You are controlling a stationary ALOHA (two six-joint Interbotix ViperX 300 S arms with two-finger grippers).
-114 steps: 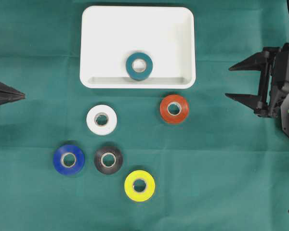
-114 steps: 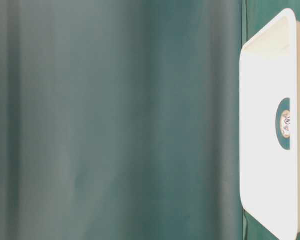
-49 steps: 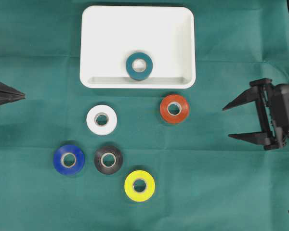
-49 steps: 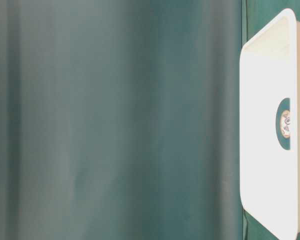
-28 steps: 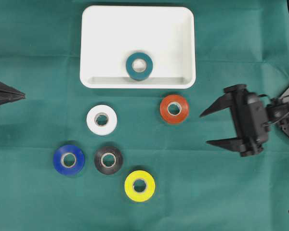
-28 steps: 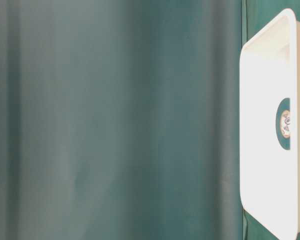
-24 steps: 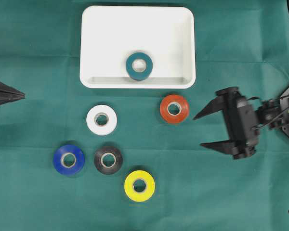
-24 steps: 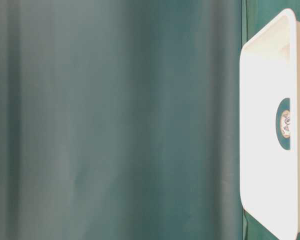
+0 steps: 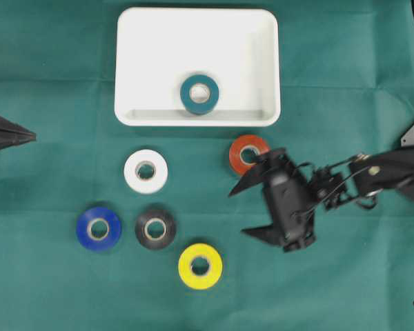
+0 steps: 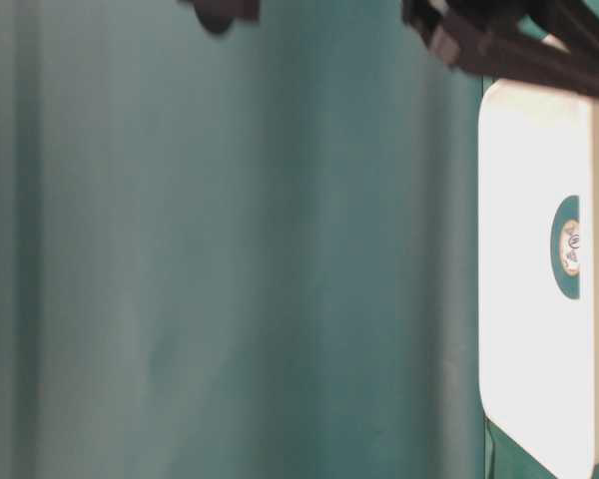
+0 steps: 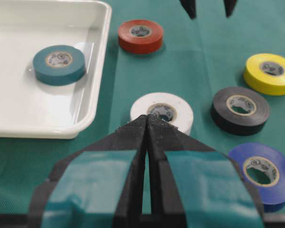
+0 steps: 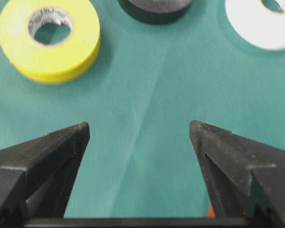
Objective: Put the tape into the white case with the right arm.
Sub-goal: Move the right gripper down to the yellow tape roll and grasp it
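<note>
The white case (image 9: 159,48) lies at the table's far middle with a teal tape roll (image 9: 199,94) inside it. On the green cloth lie a red tape (image 9: 247,153), white tape (image 9: 145,171), blue tape (image 9: 98,229), black tape (image 9: 155,229) and yellow tape (image 9: 200,265). My right gripper (image 9: 238,214) is open and empty just below the red roll, its upper finger overlapping that roll's lower right edge. In the right wrist view only cloth lies between the fingertips (image 12: 138,126). My left gripper (image 11: 146,117) is shut and empty at the left edge.
The right arm (image 9: 372,176) stretches in from the right edge. The yellow roll (image 12: 50,38), black roll (image 12: 154,9) and white roll (image 12: 263,23) lie ahead of the right fingers. In the table-level view the arm (image 10: 499,45) crosses above the case (image 10: 529,329).
The right arm has swung in from the right edge toward the middle, and is still moving, now just below the red tape, its gripper open throughout. The left gripper and all rolls stayed put.
</note>
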